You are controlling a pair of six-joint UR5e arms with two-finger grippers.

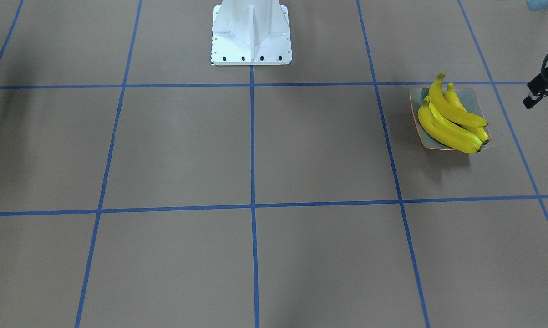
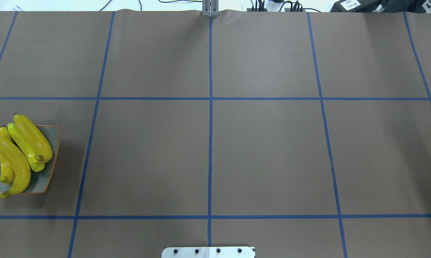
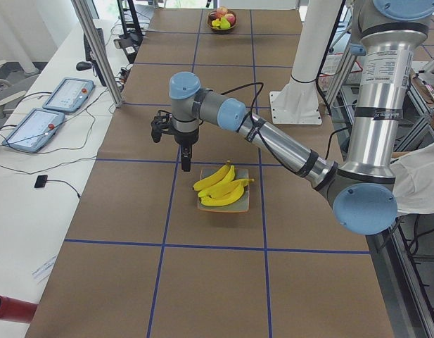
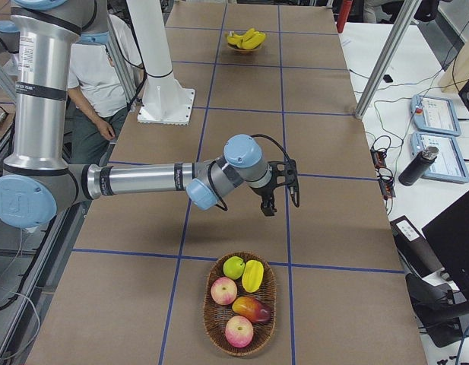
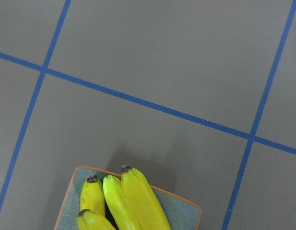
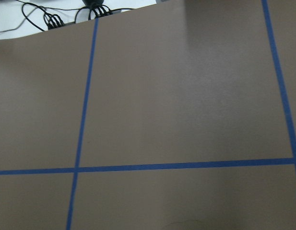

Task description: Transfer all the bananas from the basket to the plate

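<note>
Bananas (image 2: 31, 139): how many, and where do they lie?

— Four, all on the plate (image 2: 51, 134) at the robot's left end of the worktop (image 2: 265, 150). They are glossy, bright yellow and curved, with brownish stems and dark tips. They lie side by side and partly stacked, and some ends reach past the rim.

— And the plate itself?

— One small square dish, glossy grey-green, with a thin orange rim and upturned edges.

— What of the basket (image 4: 263, 331)?

— One oval wicker basket at the far opposite end, well apart from the plate. It holds five fruits: a green apple (image 4: 233, 267), a yellow ribbed fruit (image 4: 252, 275), two reddish apples (image 4: 223, 290) and a red-orange mango (image 4: 251, 309).

— The surface?

— Matte brown sheet, marked into squares by blue tape lines (image 2: 210, 143). A white pedestal (image 1: 251, 36) stands at the robot's edge.

— Anything near the fruit?

— The left tool (image 3: 186, 167) hangs above the worktop near the plate, clear of the bananas; its camera sees their tips at the bottom edge. The right tool (image 4: 280, 204) hangs above the worktop near the basket, apart from it.

— Released or clenched?

— I cannot tell for either.
</note>
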